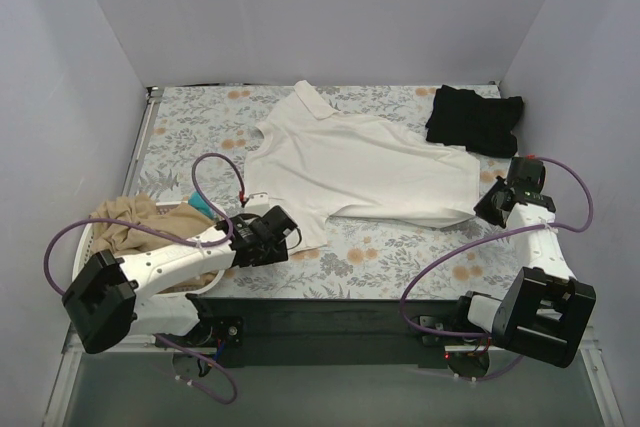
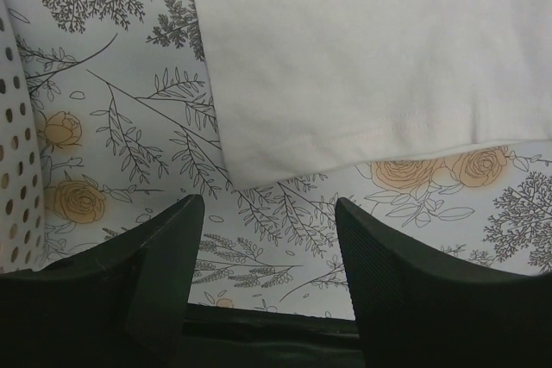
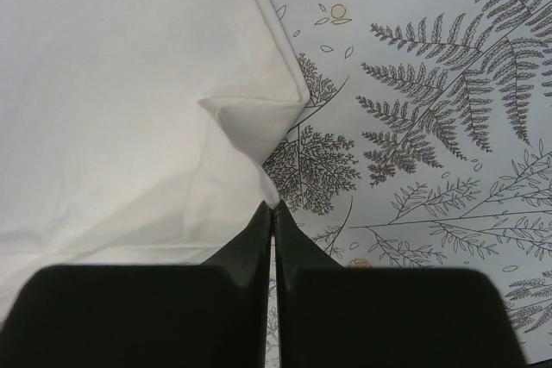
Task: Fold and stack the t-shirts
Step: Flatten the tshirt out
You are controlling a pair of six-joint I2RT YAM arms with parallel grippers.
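At the far left, a white perforated laundry basket point(image 1: 90, 239) sits at the table's near edge. A tan t-shirt point(image 1: 135, 222) is heaped in it, unfolded, waiting its turn, with a scrap of teal cloth point(image 1: 201, 204) beside it.

Just right of the basket, the left gripper point(image 1: 287, 237) hangs low over the flowered tablecloth point(image 1: 390, 247). Its jaws are parted and hold nothing. They point at the near left corner of the white t-shirt point(image 1: 360, 162), which lies a little ahead of the tips, so this looks like a reach for that corner.

The white t-shirt lies spread flat across the middle of the table, collar toward the left, not yet folded.

At its near right corner, the right gripper point(image 1: 488, 211) is clenched, fingertips pressed together right at the hem. The cloth buckles into a small fold there. Whether a sliver of fabric is pinched between the tips cannot be told.

At the far right corner lies a black t-shirt point(image 1: 472, 119), bunched into a rough block, apart from the white one. Nothing lies between either gripper and its corner; the basket wall stands close on the left arm's outer side.
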